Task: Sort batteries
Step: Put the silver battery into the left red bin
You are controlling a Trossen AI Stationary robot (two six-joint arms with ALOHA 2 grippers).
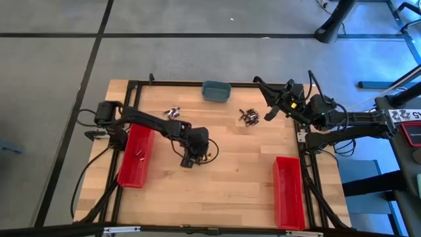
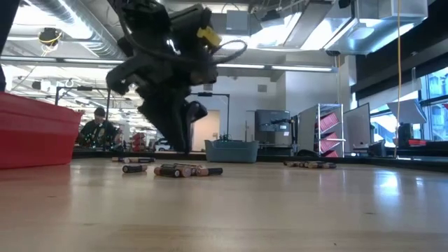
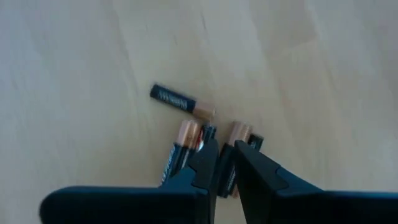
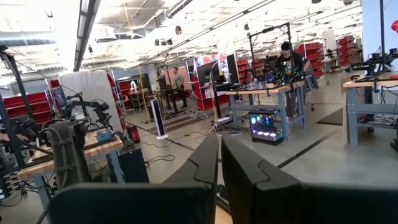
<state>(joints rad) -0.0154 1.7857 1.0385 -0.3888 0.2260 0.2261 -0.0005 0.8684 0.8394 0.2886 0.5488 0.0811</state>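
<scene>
Batteries lie in three small clusters on the wooden table: one near my left gripper (image 1: 208,157), one further back on the left (image 1: 172,113) and one at the right (image 1: 248,117). My left gripper (image 3: 225,163) points down at the middle cluster (image 2: 185,170), slightly open just above one copper-topped battery (image 3: 238,133). Another battery (image 3: 184,144) lies beside it, and a third (image 3: 180,99) lies alone a little further off. My right gripper (image 4: 219,163) is shut, empty and raised near the far right corner (image 1: 271,115), facing the room. My left gripper comes from above, pointing down, and holds nothing between its two fingertips (image 3: 205,163). The fingers hover above a battery's dark body (image 3: 225,177), with the copper end (image 3: 239,132) showing past them. The battery still lies among the others on the table.
A red bin (image 1: 135,157) with a couple of batteries in it stands at the table's left. Another red bin (image 1: 288,191) stands near the right front. A grey-blue dish (image 1: 216,91) sits at the far edge. A black frame runs round the table.
</scene>
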